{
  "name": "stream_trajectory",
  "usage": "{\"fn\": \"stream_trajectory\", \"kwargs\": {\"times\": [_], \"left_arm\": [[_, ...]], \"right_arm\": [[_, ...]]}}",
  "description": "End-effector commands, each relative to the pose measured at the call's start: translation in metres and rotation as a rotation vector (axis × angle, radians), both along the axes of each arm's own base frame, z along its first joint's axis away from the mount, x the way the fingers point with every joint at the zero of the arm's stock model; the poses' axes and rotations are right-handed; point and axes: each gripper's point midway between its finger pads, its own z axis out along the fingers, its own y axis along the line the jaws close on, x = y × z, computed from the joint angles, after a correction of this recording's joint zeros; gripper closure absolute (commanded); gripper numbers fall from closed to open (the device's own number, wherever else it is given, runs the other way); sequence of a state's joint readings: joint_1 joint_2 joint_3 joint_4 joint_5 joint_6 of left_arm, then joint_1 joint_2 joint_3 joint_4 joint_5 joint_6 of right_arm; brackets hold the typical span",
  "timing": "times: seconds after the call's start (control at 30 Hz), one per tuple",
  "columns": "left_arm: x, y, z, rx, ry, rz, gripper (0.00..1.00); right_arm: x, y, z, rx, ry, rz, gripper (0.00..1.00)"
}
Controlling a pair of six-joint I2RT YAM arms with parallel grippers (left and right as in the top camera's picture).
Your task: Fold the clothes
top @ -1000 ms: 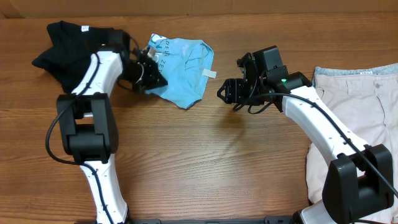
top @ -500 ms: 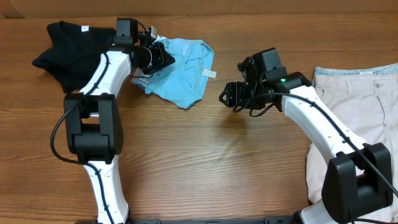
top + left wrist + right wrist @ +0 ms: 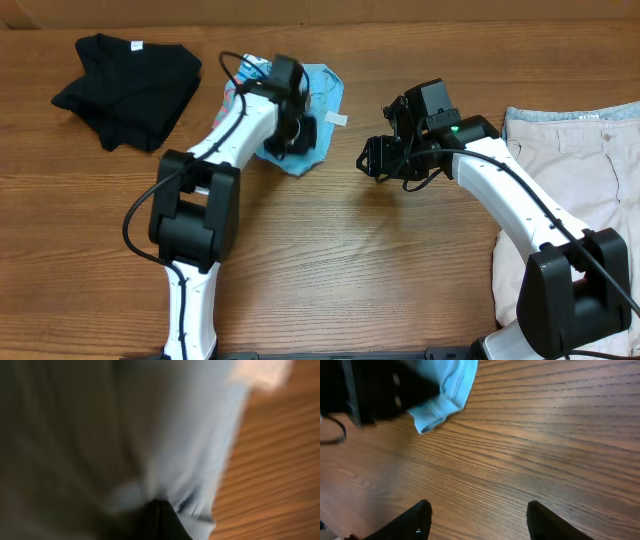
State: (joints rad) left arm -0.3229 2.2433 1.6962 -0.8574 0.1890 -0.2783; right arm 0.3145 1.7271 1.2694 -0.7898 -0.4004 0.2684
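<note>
Blur smears the left wrist view: light blue T-shirt [image 3: 150,435] cloth fills most of it, puckering into a dark fingertip [image 3: 160,520] at the bottom, with the table [image 3: 270,475] wood showing on the right. From overhead the left gripper [image 3: 297,132] sits clenched on that shirt near the table's back edge. Its arm hides much of the fabric and lettering, and a white label [image 3: 336,120] pokes out. Right gripper [image 3: 479,512] hangs with jaws apart over bare wood, empty, near the shirt's hem yet not touching. Black garment [image 3: 125,85] lies by the back-left corner. Beige shorts [image 3: 575,170] at the right edge are cut off by the frame.
</note>
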Motion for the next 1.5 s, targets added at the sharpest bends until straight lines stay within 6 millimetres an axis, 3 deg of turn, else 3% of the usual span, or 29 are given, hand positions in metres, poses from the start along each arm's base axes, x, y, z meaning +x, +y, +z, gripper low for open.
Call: {"fn": "stream_trajectory", "kwargs": {"times": [0.0,0.17,0.37,0.43,0.5,0.57,0.67,0.7,0.73,0.77,0.87,1.0,1.1,1.17,1.3,1.47], "left_arm": [[-0.024,0.034,-0.031,0.173,0.061,-0.05,0.96],[-0.072,0.042,-0.046,0.175,0.231,-0.064,0.96],[-0.134,0.062,-0.027,0.247,0.498,-0.081,0.96],[-0.142,0.063,-0.016,0.239,0.534,-0.096,0.96],[-0.139,0.058,0.002,0.186,0.527,-0.114,0.96],[-0.123,0.051,0.029,0.112,0.45,-0.108,0.96],[-0.089,0.056,0.073,0.062,0.284,-0.042,0.96],[-0.075,0.06,0.09,0.044,0.213,-0.003,0.9],[-0.063,0.066,0.104,0.03,0.152,0.038,0.73],[-0.053,0.073,0.116,0.017,0.099,0.08,0.59],[-0.033,0.101,0.141,-0.018,-0.006,0.224,0.36],[-0.033,0.13,0.133,-0.042,0.035,0.336,0.19],[-0.04,0.139,0.109,-0.085,0.11,0.376,0.1],[-0.043,0.138,0.091,-0.134,0.154,0.393,0.0],[-0.051,0.131,0.058,-0.249,0.243,0.408,0.0],[-0.064,0.12,0.021,-0.336,0.349,0.414,0.0]], "right_arm": [[0.001,-0.001,-0.001,-0.007,-0.003,-0.001,0.36],[-0.001,-0.002,-0.002,-0.011,0.008,-0.001,0.36],[-0.002,-0.003,-0.003,-0.013,0.014,-0.001,0.36],[-0.002,-0.003,-0.003,-0.013,0.014,-0.001,0.36],[-0.001,-0.002,-0.002,-0.011,0.009,0.0,0.33],[0.004,0.0,0.0,-0.001,-0.017,0.004,0.32],[0.013,0.009,0.008,0.042,-0.066,0.016,0.48],[0.016,0.014,0.011,0.063,-0.087,0.027,0.54],[0.019,0.019,0.012,0.075,-0.101,0.037,0.61],[0.02,0.023,0.012,0.079,-0.111,0.045,0.63],[0.022,0.041,-0.003,0.088,-0.102,0.063,0.65],[0.023,0.07,-0.035,0.123,-0.06,0.092,0.67],[0.015,0.096,-0.051,0.21,-0.018,0.161,0.67],[0.013,0.102,-0.063,0.216,0.012,0.153,0.67],[0.009,0.102,-0.081,0.204,0.069,0.121,0.67],[0.005,0.1,-0.086,0.193,0.094,0.119,0.66]]}}
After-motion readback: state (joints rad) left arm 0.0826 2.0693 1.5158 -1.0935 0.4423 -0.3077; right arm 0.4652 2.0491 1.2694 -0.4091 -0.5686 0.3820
